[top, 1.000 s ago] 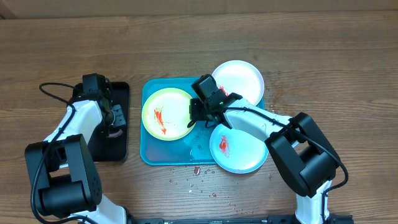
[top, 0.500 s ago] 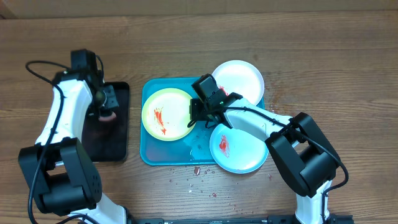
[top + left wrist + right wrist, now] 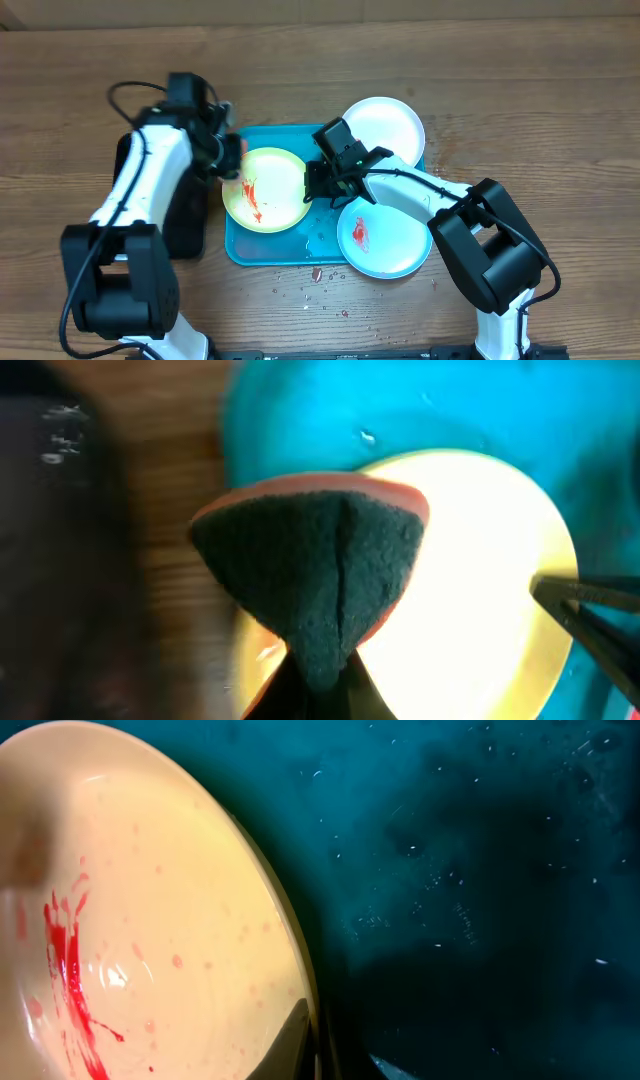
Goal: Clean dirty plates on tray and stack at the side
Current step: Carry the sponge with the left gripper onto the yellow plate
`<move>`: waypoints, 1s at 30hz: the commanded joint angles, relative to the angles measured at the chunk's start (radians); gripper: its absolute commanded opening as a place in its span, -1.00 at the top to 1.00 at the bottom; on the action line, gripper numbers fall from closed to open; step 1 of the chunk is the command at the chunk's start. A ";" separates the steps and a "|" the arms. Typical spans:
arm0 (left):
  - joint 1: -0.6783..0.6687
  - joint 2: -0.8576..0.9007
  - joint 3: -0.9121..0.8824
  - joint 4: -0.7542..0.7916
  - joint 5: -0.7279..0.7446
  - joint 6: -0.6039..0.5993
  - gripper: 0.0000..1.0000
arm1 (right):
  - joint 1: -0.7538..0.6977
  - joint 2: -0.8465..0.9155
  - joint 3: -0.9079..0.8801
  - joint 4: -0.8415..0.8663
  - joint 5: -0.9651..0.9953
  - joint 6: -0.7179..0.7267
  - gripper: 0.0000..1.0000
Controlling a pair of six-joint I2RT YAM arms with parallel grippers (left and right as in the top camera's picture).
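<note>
The tray (image 3: pixel 238 250) is turquoise. The yellow-green-rimmed plate (image 3: pixel 285 203) has a cream centre streaked red. The upper white plate (image 3: pixel 390 125) is plain, and the lower white plate (image 3: pixel 395 245) carries a red smear. The sponge (image 3: pixel 320 560) is charcoal over orange-red. The bench (image 3: pixel 500 70) is brown woodgrain.

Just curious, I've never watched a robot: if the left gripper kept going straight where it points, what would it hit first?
Probably the yellow-rimmed plate, with the sponge it holds touching first. The left gripper points down at the plate's rim; depth is unclear.
</note>
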State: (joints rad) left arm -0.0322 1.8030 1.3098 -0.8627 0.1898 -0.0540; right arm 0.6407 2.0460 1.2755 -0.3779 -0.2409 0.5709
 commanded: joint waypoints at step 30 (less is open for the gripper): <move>-0.269 0.008 -0.316 0.242 -0.034 -0.333 0.92 | -0.056 0.027 -0.008 -0.033 -0.004 0.089 0.93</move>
State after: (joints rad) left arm -0.2756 1.7878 1.0271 -0.6147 0.1127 -0.3477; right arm 0.5915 2.0472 1.2755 -0.4061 -0.2722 0.6277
